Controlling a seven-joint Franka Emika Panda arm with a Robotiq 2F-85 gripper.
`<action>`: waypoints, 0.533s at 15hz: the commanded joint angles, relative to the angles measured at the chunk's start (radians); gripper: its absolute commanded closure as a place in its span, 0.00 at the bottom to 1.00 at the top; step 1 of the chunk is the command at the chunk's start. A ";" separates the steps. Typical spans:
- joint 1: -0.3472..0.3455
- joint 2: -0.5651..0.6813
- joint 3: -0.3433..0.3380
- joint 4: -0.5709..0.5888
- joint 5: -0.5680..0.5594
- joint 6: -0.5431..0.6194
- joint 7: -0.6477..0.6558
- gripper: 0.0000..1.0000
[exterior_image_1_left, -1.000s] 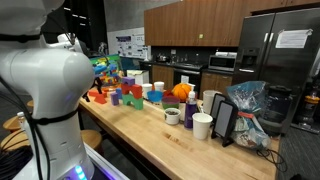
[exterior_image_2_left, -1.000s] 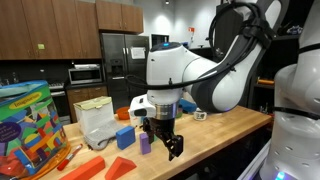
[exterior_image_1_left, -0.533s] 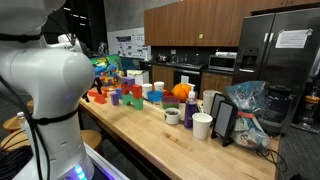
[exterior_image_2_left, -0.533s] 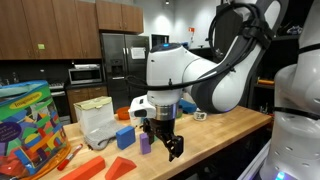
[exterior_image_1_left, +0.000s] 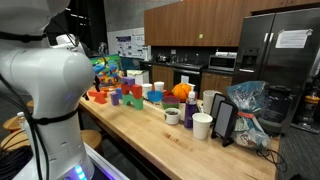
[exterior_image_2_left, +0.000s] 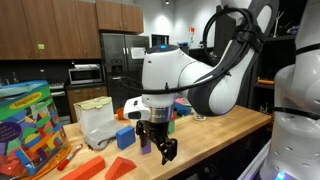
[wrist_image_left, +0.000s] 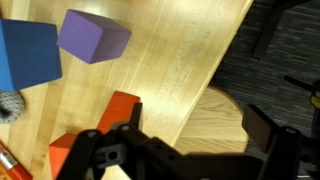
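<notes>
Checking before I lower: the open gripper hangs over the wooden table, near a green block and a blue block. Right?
Not quite. Beside the blue block lies a purple block, not a green one; the wrist view shows it. The gripper does hang open over the wooden table.

White arm bent low, wrist pointing down, end effector empty, jaws wide apart

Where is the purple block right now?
The purple block lies upper left in the wrist view, right of the blue block, above the orange block.
</notes>
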 joint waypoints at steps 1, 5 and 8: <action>-0.010 0.031 0.012 0.048 -0.108 0.014 0.078 0.00; -0.014 0.088 0.015 0.119 -0.206 0.025 0.149 0.00; -0.008 0.146 0.009 0.180 -0.278 0.013 0.201 0.00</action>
